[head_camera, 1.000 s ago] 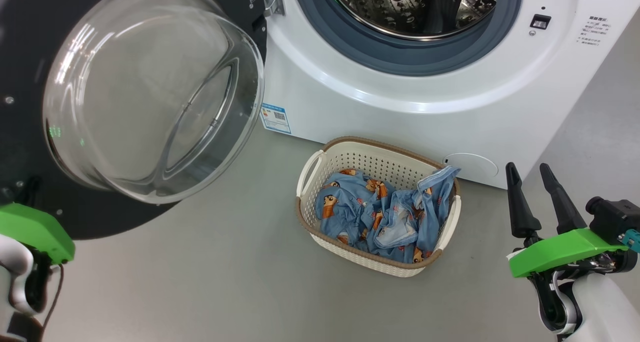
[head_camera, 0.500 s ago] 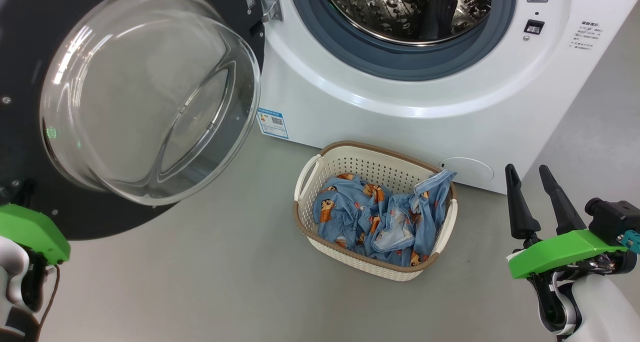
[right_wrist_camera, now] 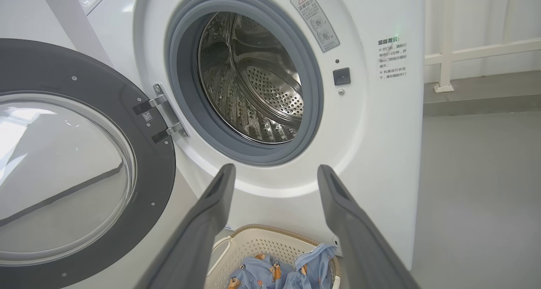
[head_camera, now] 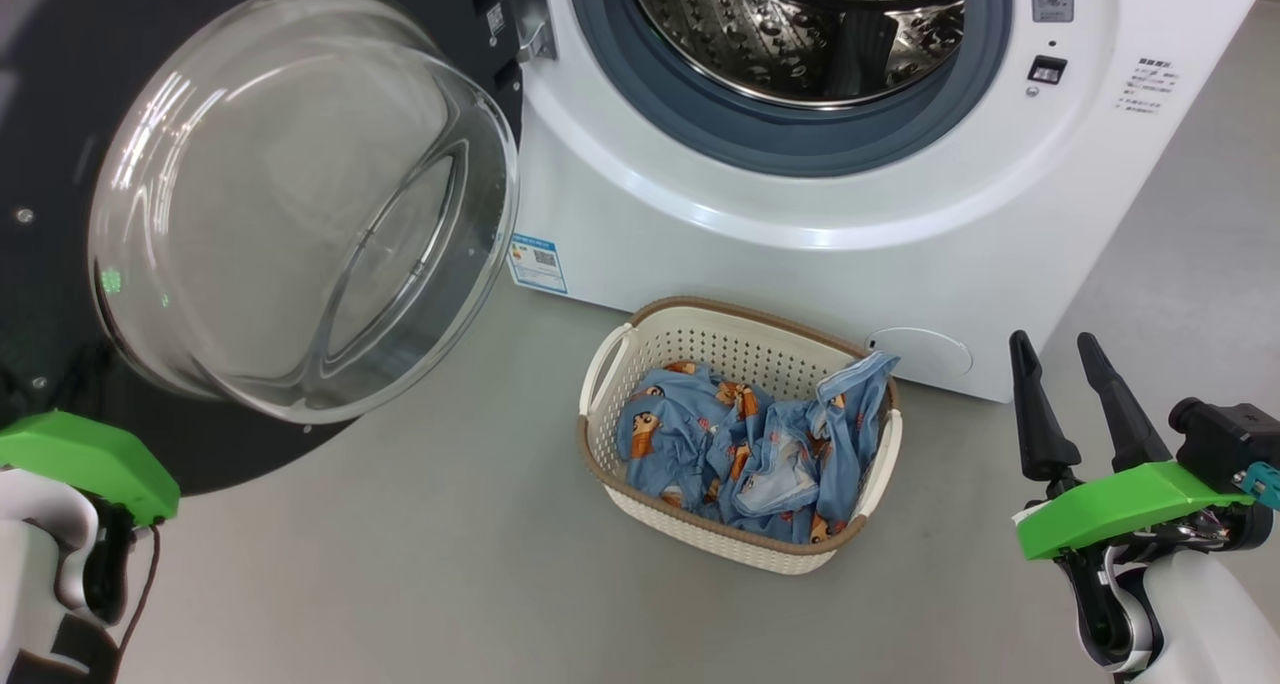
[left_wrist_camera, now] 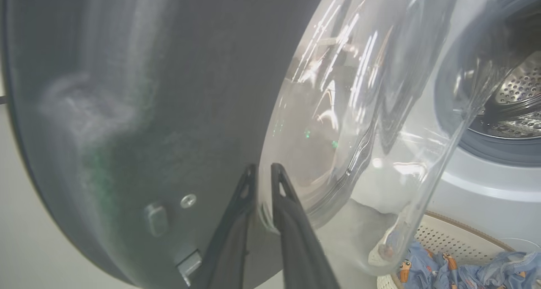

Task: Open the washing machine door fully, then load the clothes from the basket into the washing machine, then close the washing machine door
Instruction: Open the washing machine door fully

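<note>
Washer with door swung wide, laundry basket waiting on the floor in front.

Big white washing machine across the top of the head view, with steel drum bare inside. Washing machine door hanging wide to the left, glass bowl bulging toward the camera. Basket on grey floor just before the washer's front, holding crumpled blue clothes, with a fold draped over the far right corner. Right gripper low right, well apart from the basket, fingers spread wide, holding nothing. Left gripper close against the door's inner face, fingers drawn nearly together; contact impossible to tell. Opening judged about done. Draw the left arm clear without nudging the door back, then come down on the heap's middle, clear of the rim.
</note>
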You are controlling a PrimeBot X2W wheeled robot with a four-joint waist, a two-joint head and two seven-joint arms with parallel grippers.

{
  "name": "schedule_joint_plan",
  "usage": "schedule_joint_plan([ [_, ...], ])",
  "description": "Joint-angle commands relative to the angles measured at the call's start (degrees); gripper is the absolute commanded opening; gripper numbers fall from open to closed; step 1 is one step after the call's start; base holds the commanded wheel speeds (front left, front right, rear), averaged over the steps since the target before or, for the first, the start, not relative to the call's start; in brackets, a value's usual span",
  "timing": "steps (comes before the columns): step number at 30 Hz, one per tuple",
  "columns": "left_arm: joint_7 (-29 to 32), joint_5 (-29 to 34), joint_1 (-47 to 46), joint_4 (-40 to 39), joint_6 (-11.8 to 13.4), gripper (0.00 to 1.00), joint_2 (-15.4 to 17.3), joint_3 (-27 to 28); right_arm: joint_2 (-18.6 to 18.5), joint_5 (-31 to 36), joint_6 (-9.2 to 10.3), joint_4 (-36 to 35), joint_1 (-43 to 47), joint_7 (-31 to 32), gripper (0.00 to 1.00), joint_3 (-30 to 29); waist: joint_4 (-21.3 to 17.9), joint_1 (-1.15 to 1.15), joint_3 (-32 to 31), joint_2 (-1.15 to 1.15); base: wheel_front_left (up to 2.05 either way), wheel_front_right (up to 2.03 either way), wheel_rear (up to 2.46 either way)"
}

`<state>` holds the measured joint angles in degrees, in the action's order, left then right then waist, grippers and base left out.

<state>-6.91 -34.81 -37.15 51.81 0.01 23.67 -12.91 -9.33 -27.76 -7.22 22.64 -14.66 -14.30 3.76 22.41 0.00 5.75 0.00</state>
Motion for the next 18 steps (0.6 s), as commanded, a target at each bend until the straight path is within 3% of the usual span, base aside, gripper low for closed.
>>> schedule_joint_plan([
  [1,-0.89,-0.37,-0.24,-1.81,-0.04,0.73,2.72,1.69,-0.48,-0.27,-0.26,-1.24,-0.43,-0.70,1.00,1.52,-0.34,0.00,-0.39,0.00,0.00,0.00,0.00],
  [2,-1.29,-0.37,0.31,-2.41,0.04,1.00,2.57,1.63,-0.46,-0.34,-0.26,-1.24,-0.37,-0.70,1.00,1.56,-0.52,0.00,-0.59,0.00,0.00,0.00,0.00],
  [11,-3.39,-0.71,7.36,-12.37,2.05,1.00,0.83,1.18,-0.10,-0.59,-0.26,-1.33,0.52,-0.70,1.00,2.01,-3.14,0.00,-2.84,0.00,0.00,0.00,0.00],
  [18,-3.28,-0.83,14.40,-23.72,5.26,1.00,-0.68,0.61,-0.62,-0.54,-0.26,-1.50,0.94,-0.70,1.00,3.15,-6.18,0.00,-4.45,0.00,0.00,0.00,0.00],
])
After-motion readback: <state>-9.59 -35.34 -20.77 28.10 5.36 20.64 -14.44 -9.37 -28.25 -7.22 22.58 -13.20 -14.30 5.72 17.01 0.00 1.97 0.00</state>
